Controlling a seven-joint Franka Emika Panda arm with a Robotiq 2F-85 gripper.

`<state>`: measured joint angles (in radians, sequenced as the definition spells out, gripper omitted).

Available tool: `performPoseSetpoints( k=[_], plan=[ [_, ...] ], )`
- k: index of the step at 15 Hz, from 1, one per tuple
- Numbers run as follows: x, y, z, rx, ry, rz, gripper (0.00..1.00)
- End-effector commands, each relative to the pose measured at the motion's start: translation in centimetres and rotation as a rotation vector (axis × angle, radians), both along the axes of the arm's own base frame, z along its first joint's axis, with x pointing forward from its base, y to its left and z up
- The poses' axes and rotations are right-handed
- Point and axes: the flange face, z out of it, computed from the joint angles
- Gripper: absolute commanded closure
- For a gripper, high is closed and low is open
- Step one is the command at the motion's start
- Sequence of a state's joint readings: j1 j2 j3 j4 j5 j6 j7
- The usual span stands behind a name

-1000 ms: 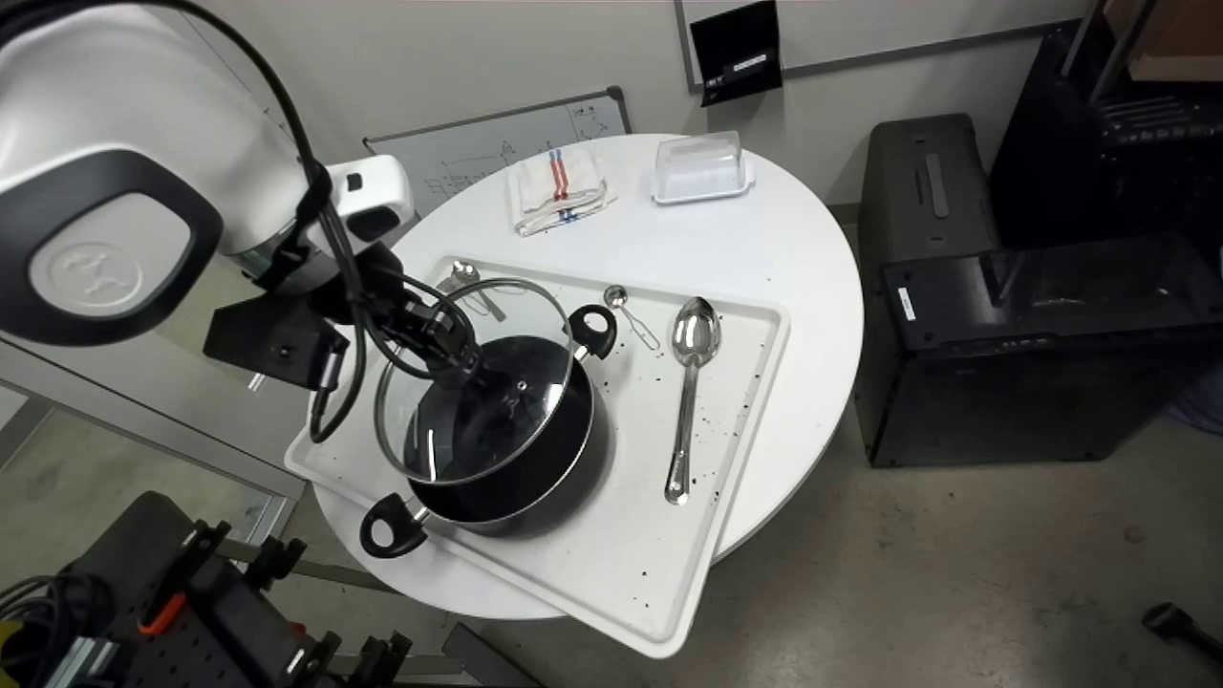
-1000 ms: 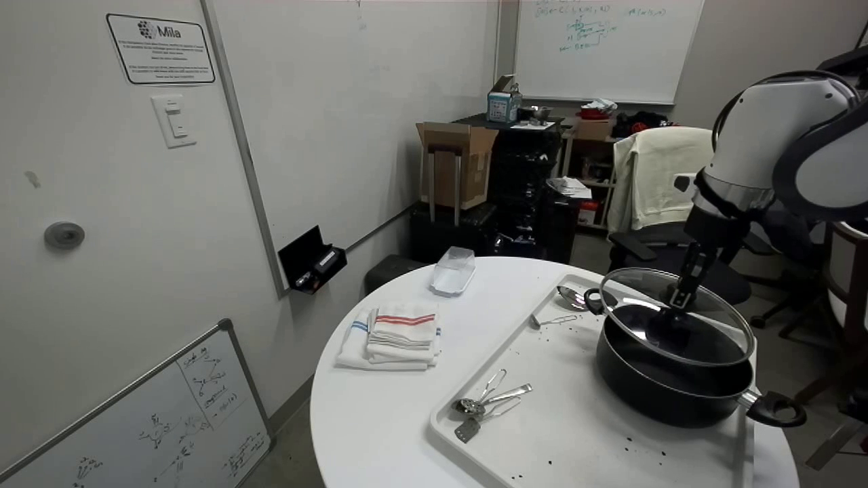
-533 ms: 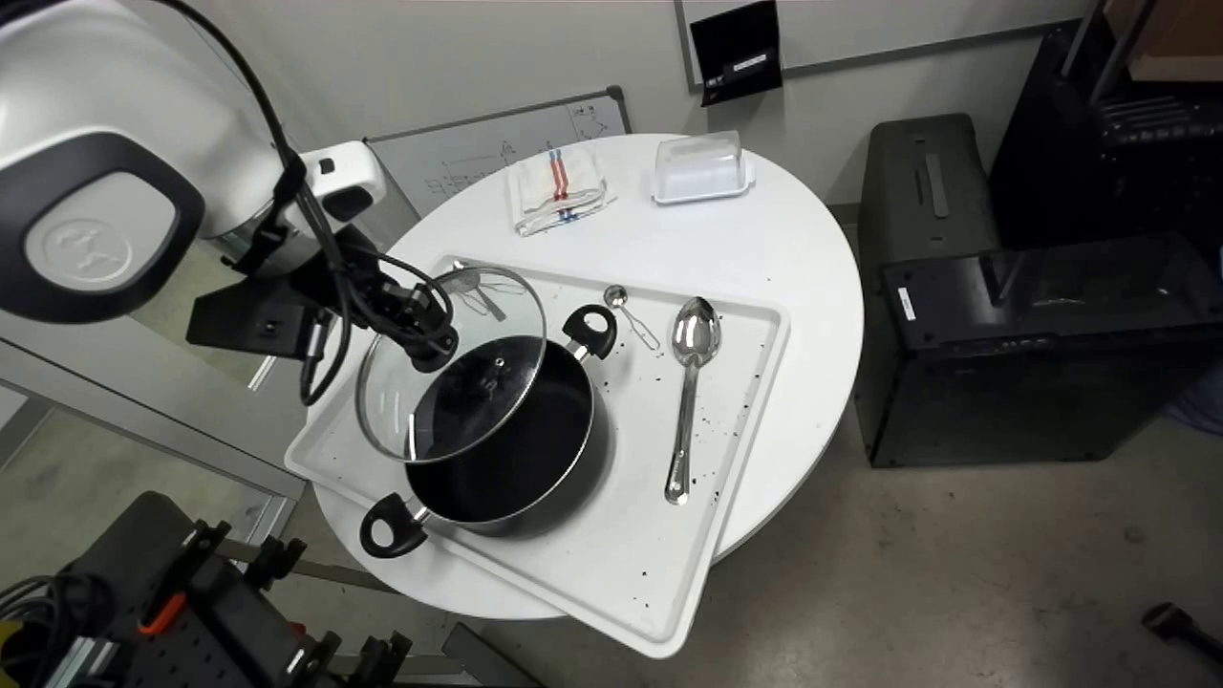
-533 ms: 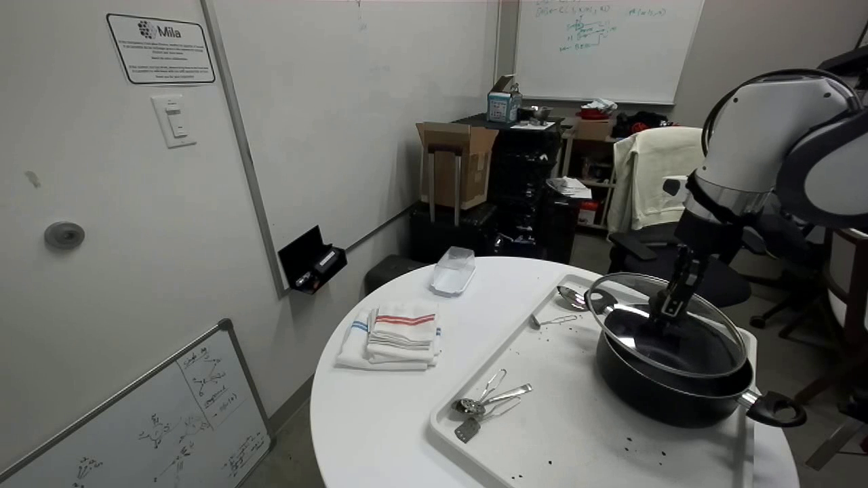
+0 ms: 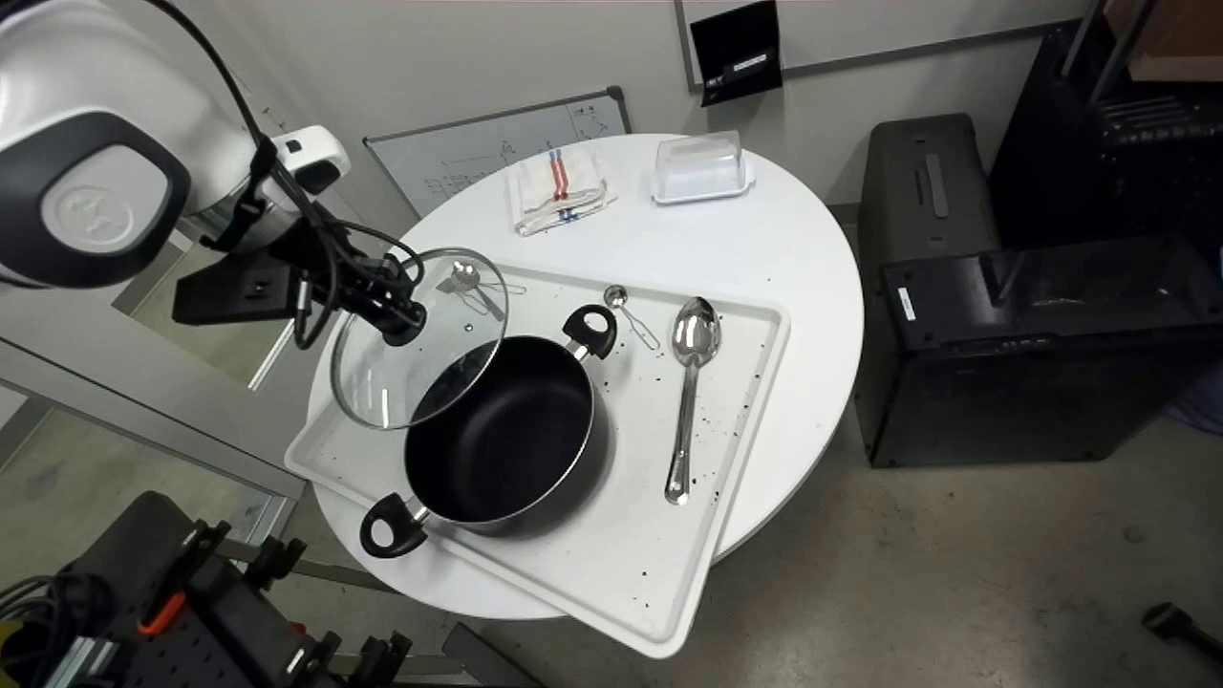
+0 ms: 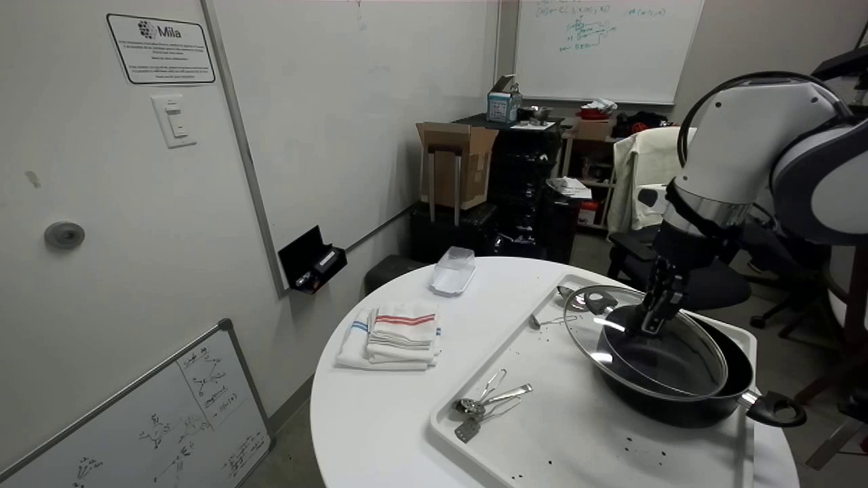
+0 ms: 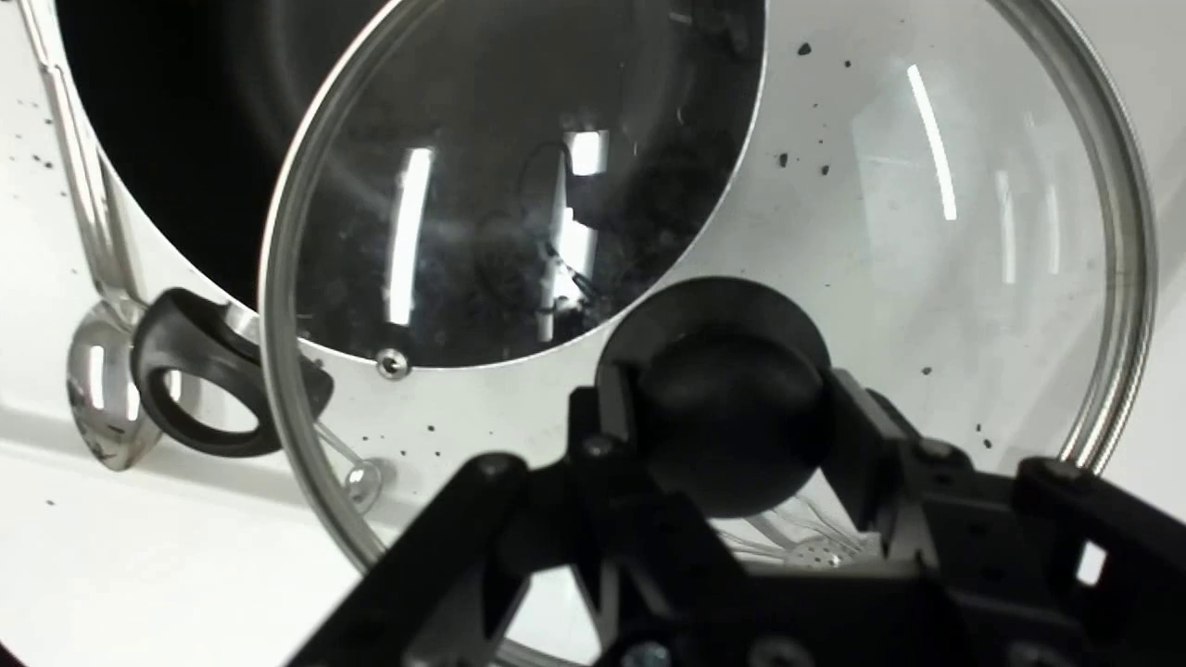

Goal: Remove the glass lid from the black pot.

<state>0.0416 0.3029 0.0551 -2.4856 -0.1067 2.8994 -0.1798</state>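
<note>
The glass lid (image 5: 420,387) is a clear disc with a metal rim and a dark round knob (image 7: 732,417). My gripper (image 7: 727,408) is shut on the knob, one finger on each side. In both exterior views my gripper (image 5: 406,330) (image 6: 649,325) holds the lid (image 6: 692,369) up, off to one side of the black pot (image 5: 564,492) (image 6: 678,410) and slightly tilted. The lid overlaps only part of the pot's opening in view. In the wrist view the pot (image 7: 176,157) shows its dark inside, partly seen through the lid glass (image 7: 927,306).
The white tray (image 5: 640,564) under the pot holds a large metal spoon (image 5: 686,411), a small ladle (image 5: 631,315) and several small utensils (image 6: 485,407). Folded towels (image 6: 401,335) and a clear-lidded butter dish (image 5: 702,172) stand on the round white table (image 5: 793,248).
My gripper has carried the lid sideways off the pot, left and up in an exterior view, left and slightly down in an exterior view. More of the pot's inside shows. The pot has not moved.
</note>
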Motion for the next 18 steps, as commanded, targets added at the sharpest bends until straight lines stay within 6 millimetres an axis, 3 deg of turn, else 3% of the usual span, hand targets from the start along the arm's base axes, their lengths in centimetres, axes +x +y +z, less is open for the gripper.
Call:
performPoseSetpoints(
  k=[1, 13, 18],
  plan=[
    [1.6, 3.2, -0.4, -0.001, 0.000, 0.067, 0.75],
    [2.7, 13.0, -5.4, -0.045, 0.019, 0.304, 0.75],
    [3.1, 14.8, -7.9, -0.049, 0.021, 0.347, 0.75]
  ],
)
